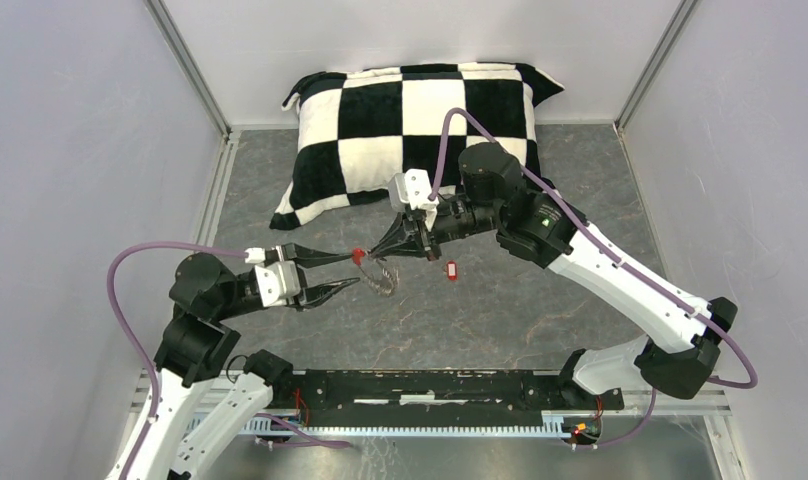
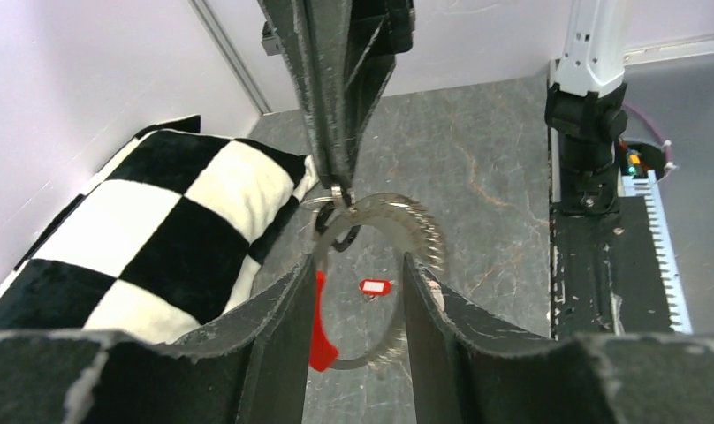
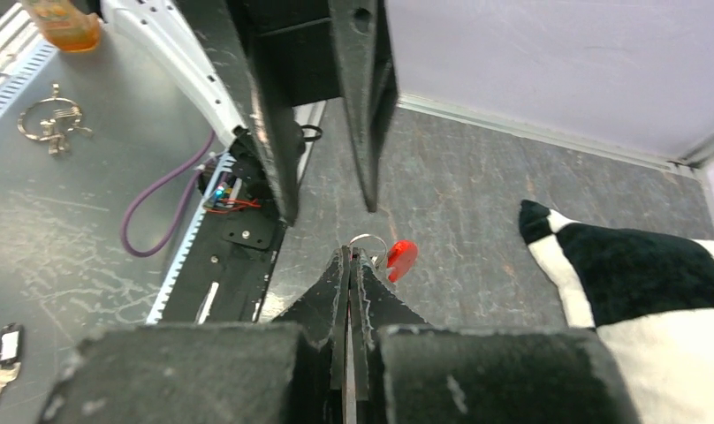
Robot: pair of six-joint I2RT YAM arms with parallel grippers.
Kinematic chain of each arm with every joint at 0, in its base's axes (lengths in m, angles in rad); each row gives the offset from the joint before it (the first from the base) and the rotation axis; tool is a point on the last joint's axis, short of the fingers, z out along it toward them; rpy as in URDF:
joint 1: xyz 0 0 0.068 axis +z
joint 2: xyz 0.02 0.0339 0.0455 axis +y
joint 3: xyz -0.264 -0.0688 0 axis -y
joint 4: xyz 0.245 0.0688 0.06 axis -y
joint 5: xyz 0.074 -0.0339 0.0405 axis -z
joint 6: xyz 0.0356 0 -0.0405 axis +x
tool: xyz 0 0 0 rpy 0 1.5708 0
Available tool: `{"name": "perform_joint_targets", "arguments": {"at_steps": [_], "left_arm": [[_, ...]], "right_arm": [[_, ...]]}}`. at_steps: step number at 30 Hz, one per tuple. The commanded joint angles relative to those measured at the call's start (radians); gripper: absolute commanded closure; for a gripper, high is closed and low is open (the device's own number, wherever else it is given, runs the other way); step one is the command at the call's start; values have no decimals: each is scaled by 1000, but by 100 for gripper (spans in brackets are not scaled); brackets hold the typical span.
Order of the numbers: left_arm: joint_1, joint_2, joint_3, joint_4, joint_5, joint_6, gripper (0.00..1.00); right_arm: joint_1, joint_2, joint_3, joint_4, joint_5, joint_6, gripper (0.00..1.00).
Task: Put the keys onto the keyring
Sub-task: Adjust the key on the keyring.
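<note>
- Pinching the keyring [image 2: 420, 231] between closed fingers, the right gripper [image 2: 338, 181] hangs it mid-frame over the table [image 2: 495, 159].
- The left gripper [image 2: 355, 269] straddles the loop, partly open and gripping nothing.
- The red key [image 1: 451, 270] lies on the table, just right of the loop.
- I'd steady the loop before fetching the key.
- I can read no writing anywhere.

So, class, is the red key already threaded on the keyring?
No, the red key lies by itself on the table, apart from the keyring.
</note>
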Motion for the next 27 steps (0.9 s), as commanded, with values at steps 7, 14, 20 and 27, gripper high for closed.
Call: {"name": "perform_joint_targets", "arguments": {"at_steps": [7,14,20,27], "left_arm": [[-3,100,51,-76,101,301,50],[-3,152,140,-266,239,560,51],[-3,160,148,-286,298,574,52],[-3,186,149,-288,322,625,53]], "right_arm": [[-3,-17,-24,-3,-159,32,100],[-1,-7,-29,-13,-150,34,100],[10,14,-19,-23,-153,31,100],[26,39,0,-61,-157,14,100]]}}
